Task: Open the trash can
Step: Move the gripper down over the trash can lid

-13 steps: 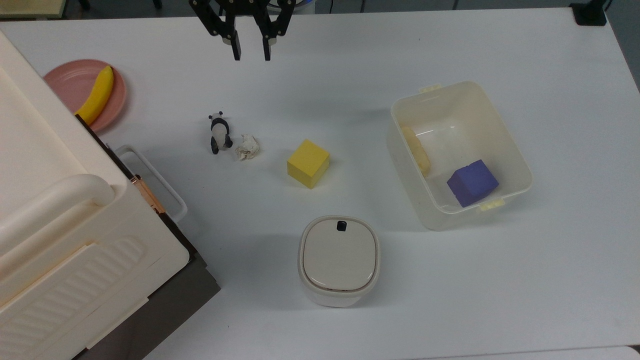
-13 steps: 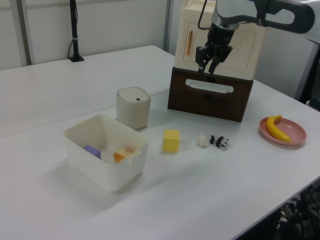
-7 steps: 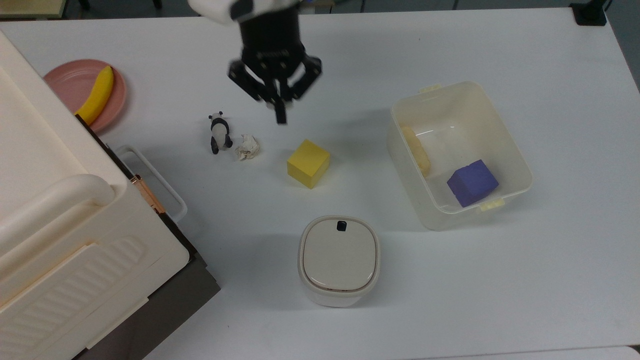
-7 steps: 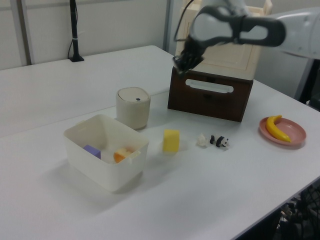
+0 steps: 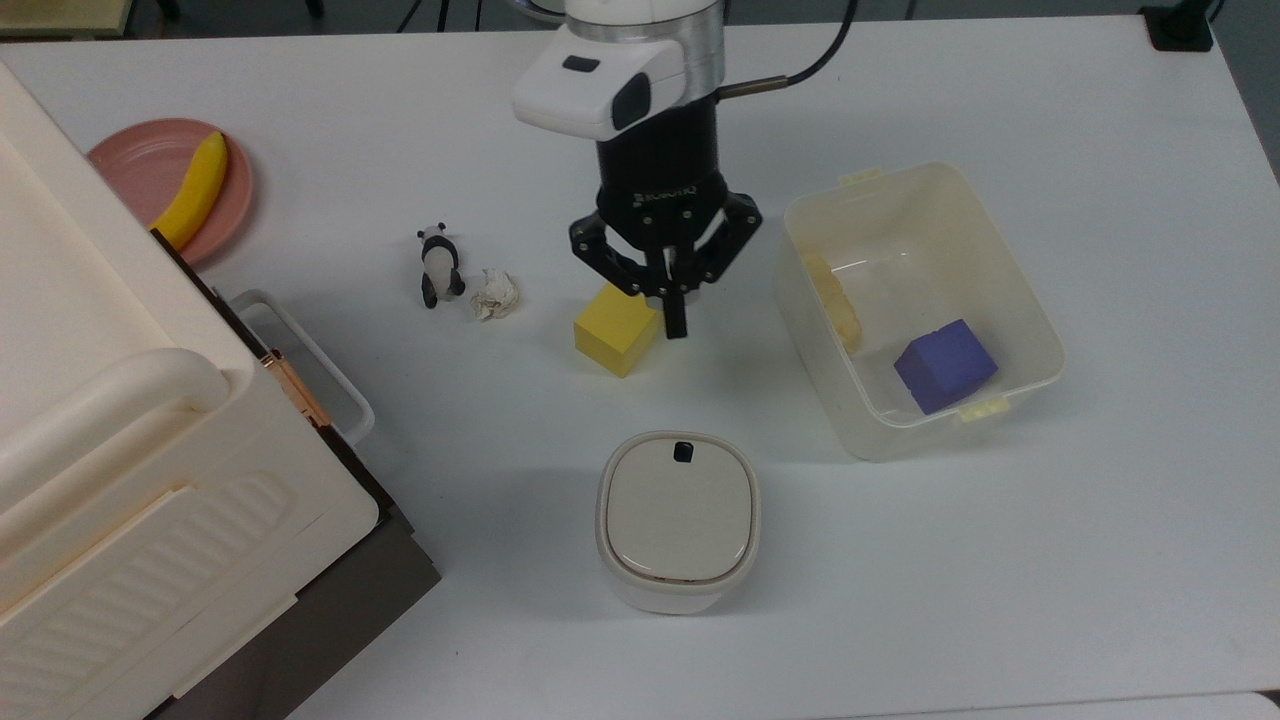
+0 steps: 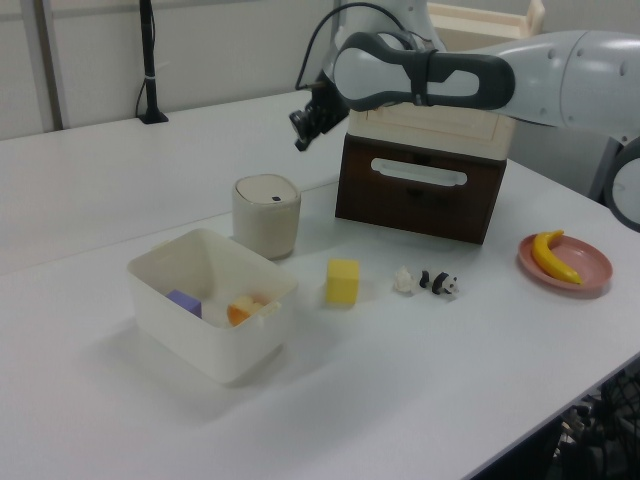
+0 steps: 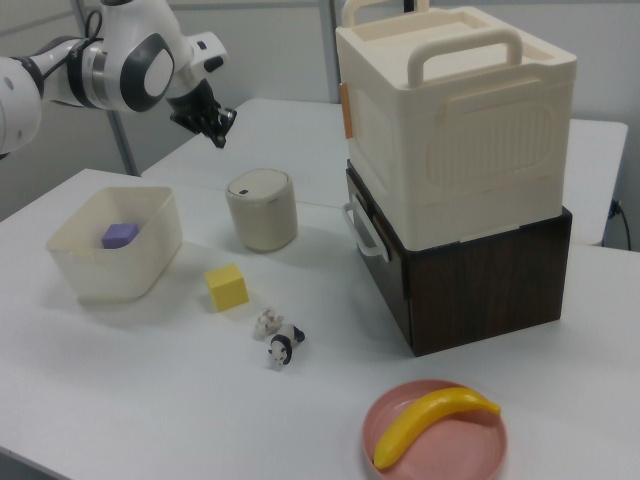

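Arm swung in from worktop's far edge in top view, now over mid-worktop, well above surface. Gripper (image 5: 676, 318) was spread a second ago; fingers now pinched together, holding nothing, tip pointing toward trash can (image 5: 679, 520). Trash can sits near worktop's near edge in top view, lid flat, closed. Black button (image 5: 684, 452) at lid edge facing gripper, untouched. Likely a poke: closed tip suits pressing button. Gap remains; descent already begun.
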